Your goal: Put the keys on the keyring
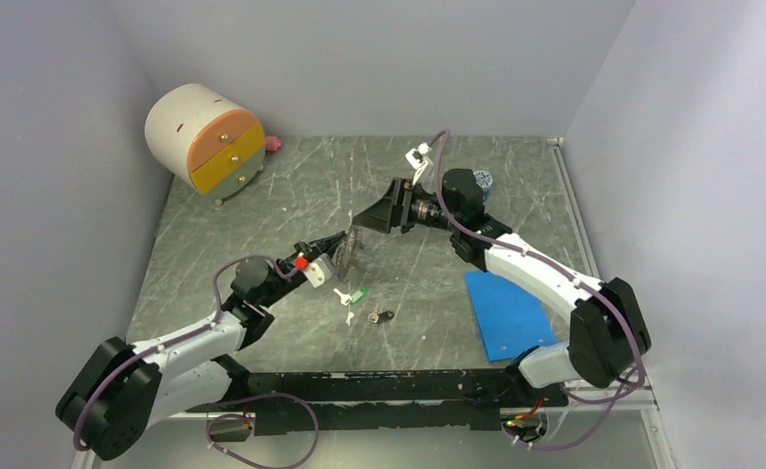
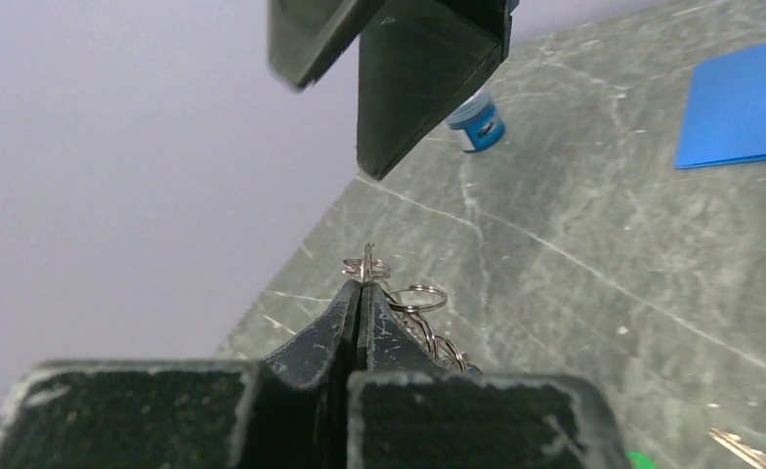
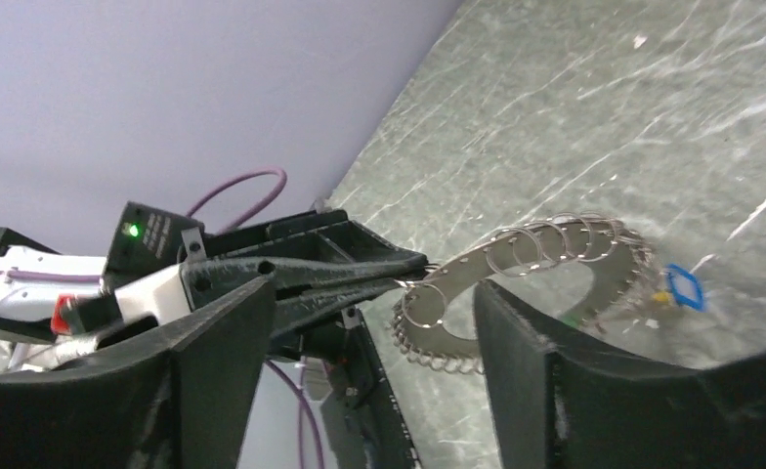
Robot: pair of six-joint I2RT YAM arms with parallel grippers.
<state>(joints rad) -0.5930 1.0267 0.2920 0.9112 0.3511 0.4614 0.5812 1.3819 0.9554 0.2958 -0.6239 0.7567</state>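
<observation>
Above grey marbled surface (image 1: 262, 195): thin silvery beaded keyring (image 3: 516, 252) is being clamped aloft by left hand (image 2: 362, 289) for threading.
Right hand (image 3: 374, 288): fingers are closing but still apart, empty.
Tiny green-headed and black-headed metal keys (image 1: 360, 295): lying unthreaded below.

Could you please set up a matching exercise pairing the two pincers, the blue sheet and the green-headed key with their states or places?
Things:
1. left pincer
2. right pincer
3. blue sheet
4. green-headed key

States or places:
A. open, fingers above the keyring
B. flat on the table, beside the right arm
C. shut on the keyring
D. on the table, near a black-headed key

Pairs: 1-C; 2-A; 3-B; 4-D
</observation>
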